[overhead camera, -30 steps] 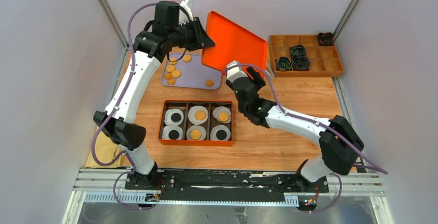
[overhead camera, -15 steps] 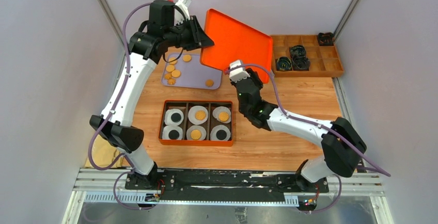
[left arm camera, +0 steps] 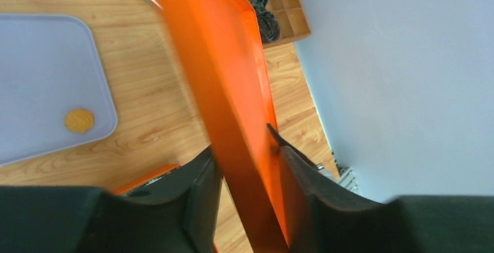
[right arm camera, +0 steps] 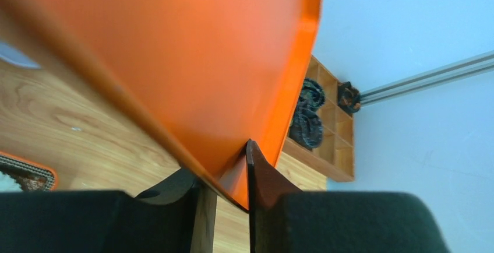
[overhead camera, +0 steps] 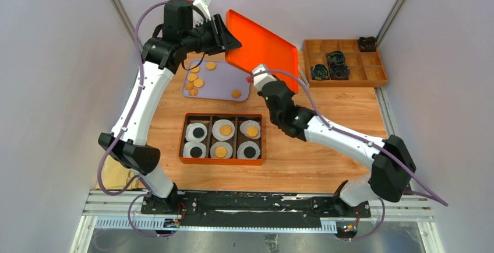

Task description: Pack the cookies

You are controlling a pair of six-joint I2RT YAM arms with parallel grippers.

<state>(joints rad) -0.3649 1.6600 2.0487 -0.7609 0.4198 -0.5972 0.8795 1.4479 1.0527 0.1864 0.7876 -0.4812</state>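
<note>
Orange lid (overhead camera: 265, 40) raised, tilted | left gripper (left arm camera: 244, 160) opening around its left edge | right gripper (right arm camera: 233, 171) clamped on its near edge | cookies (overhead camera: 226, 129) in box (overhead camera: 221, 161), below lid, toward bases, right arm nearer | more on lavender tray (overhead camera: 224, 84)

L arm (overhead camera: 143, 98) stood tall from its base, elbow low at far left, forearm reaching up & back, wrist bent in toward centre. L gripper (overhead camera: 230, 36) was opening around the orange lid (overhead camera: 269, 44) at its far-left edge, one finger each side. R arm (overhead camera: 343, 139) lay low & diagonal, wrist tipped up. R gripper (overhead camera: 257, 72) pinched the lid's near rim.
</note>
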